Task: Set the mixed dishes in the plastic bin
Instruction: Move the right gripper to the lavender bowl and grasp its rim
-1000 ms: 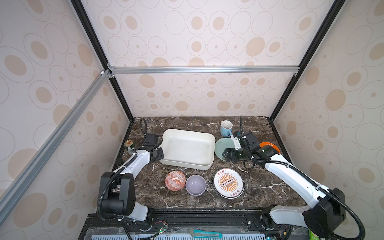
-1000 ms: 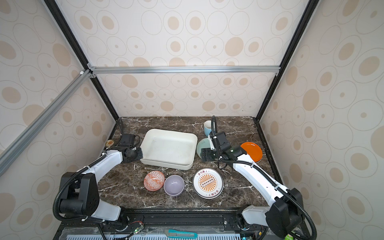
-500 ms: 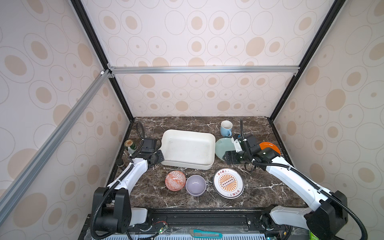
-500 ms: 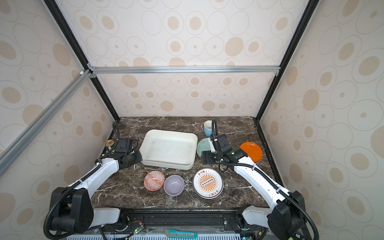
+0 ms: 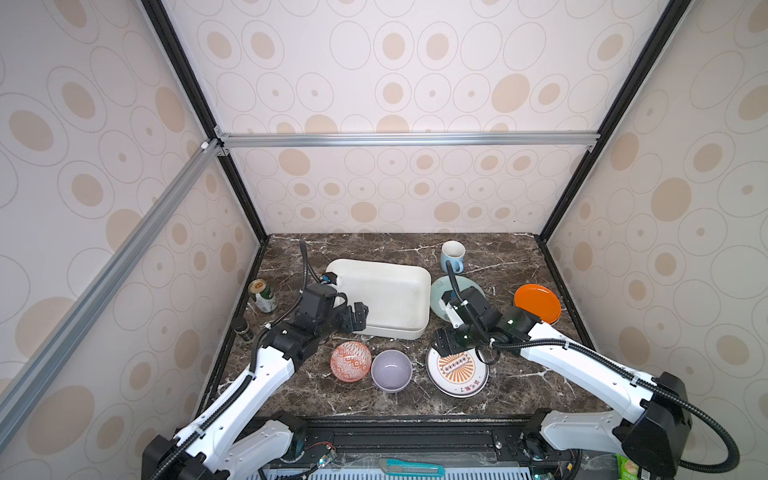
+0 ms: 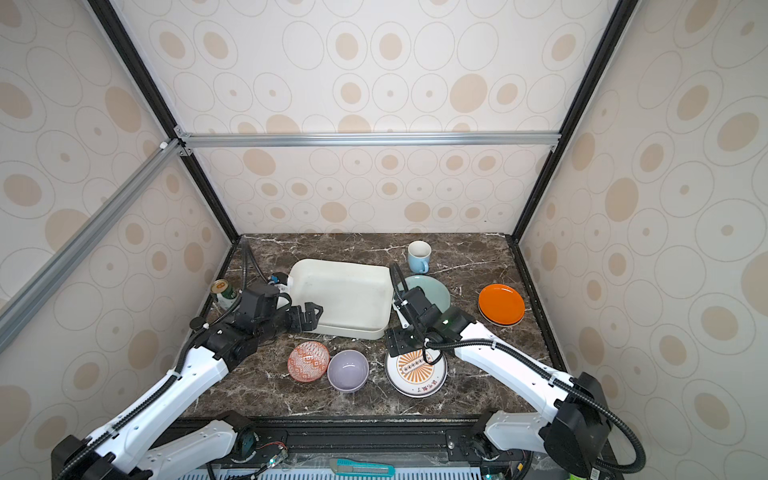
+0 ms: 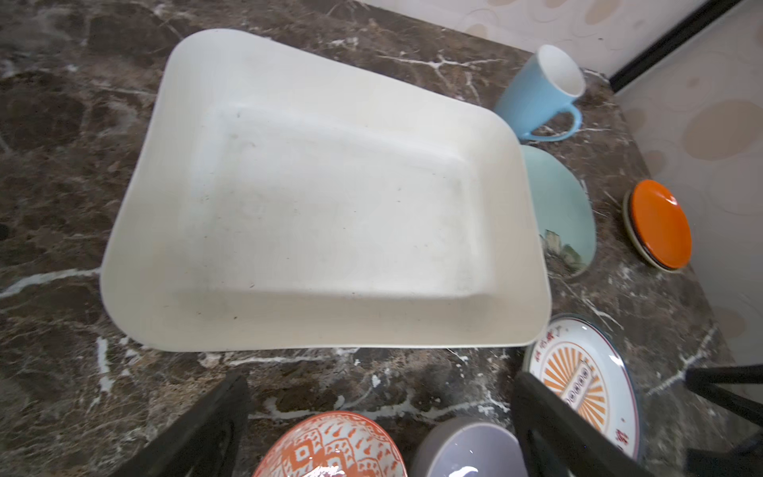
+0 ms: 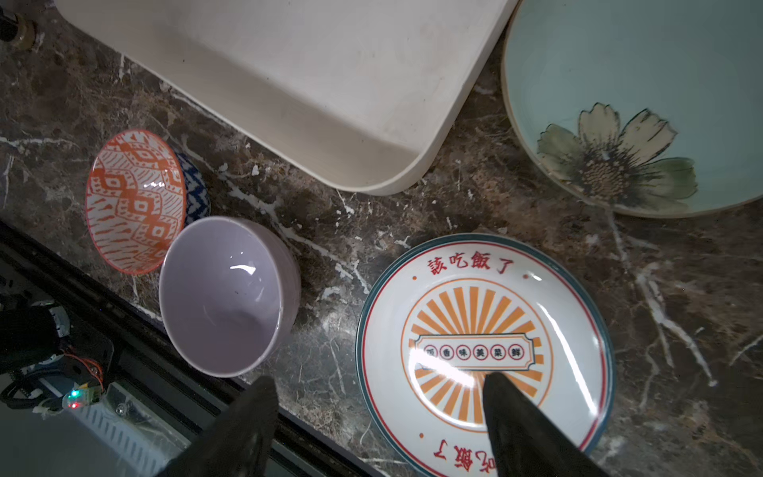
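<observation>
The white plastic bin (image 5: 382,295) (image 6: 345,295) (image 7: 330,198) lies mid-table with nothing in it. In front of it stand the red-white patterned bowl (image 5: 351,360) (image 7: 330,446), the lavender bowl (image 5: 391,370) (image 8: 223,297) and the orange-sunburst plate (image 5: 457,370) (image 8: 475,330). My left gripper (image 5: 353,318) (image 7: 380,413) hangs open at the bin's front left corner, holding nothing. My right gripper (image 5: 446,340) (image 8: 380,413) is open over the sunburst plate's rim, with one finger above the plate and one beyond its edge. The teal floral plate (image 6: 432,286), the orange plate (image 5: 537,303) and the light-blue mug (image 5: 453,254) sit to the right of the bin.
A green drink can (image 5: 262,295) and a small dark jar (image 5: 243,328) stand by the left wall. Patterned walls close three sides of the marble table (image 5: 519,374). A black rail runs along the table's front edge.
My left gripper has opened wide and moved from the bin's left edge to its front left corner. My right gripper has moved forward from the teal plate to the sunburst plate.
</observation>
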`<action>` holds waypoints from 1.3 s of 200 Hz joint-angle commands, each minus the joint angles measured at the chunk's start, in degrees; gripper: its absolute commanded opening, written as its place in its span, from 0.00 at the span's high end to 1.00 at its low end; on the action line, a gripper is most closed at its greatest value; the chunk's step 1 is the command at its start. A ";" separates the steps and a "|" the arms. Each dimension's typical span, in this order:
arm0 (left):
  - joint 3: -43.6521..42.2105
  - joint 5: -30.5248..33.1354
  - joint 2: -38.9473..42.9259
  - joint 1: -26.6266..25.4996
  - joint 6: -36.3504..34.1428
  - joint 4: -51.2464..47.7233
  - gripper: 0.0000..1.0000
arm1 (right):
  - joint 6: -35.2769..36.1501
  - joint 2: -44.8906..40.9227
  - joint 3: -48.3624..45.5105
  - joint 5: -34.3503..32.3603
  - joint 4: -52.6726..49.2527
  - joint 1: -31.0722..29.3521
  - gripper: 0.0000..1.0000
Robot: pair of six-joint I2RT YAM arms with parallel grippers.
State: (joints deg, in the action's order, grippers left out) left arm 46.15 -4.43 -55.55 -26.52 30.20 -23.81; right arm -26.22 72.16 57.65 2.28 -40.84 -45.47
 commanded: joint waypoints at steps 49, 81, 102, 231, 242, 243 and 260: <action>-7.88 -1.13 12.79 -2.13 0.00 0.65 0.01 | -10.93 12.20 1.31 -5.02 1.73 -11.76 0.37; -8.10 -0.49 13.80 -3.10 -0.46 -0.17 0.01 | -12.98 16.88 4.59 -6.59 1.90 -13.90 0.39; -5.09 1.35 12.45 -3.40 -1.69 -3.69 0.01 | -13.25 19.38 6.43 -6.18 2.22 -14.11 0.40; 4.11 7.36 2.17 -3.44 -7.76 -7.84 0.01 | -11.78 27.03 11.61 -6.46 0.67 -14.09 0.48; 4.17 8.00 1.75 -3.44 -7.97 -7.81 0.01 | -11.63 27.40 11.94 -6.48 0.52 -14.09 0.49; 4.19 8.06 1.71 -3.44 -7.96 -7.86 0.01 | -11.56 27.41 11.95 -6.49 0.51 -14.10 0.49; 4.44 8.98 1.00 -3.45 -8.25 -8.13 0.01 | -11.28 28.13 12.57 -6.59 0.07 -14.05 0.52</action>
State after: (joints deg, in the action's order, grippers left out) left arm 48.10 2.24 -53.80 -29.63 23.70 -31.03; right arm -37.76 98.74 68.45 -3.25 -38.65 -59.20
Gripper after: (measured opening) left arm 0.991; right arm 0.497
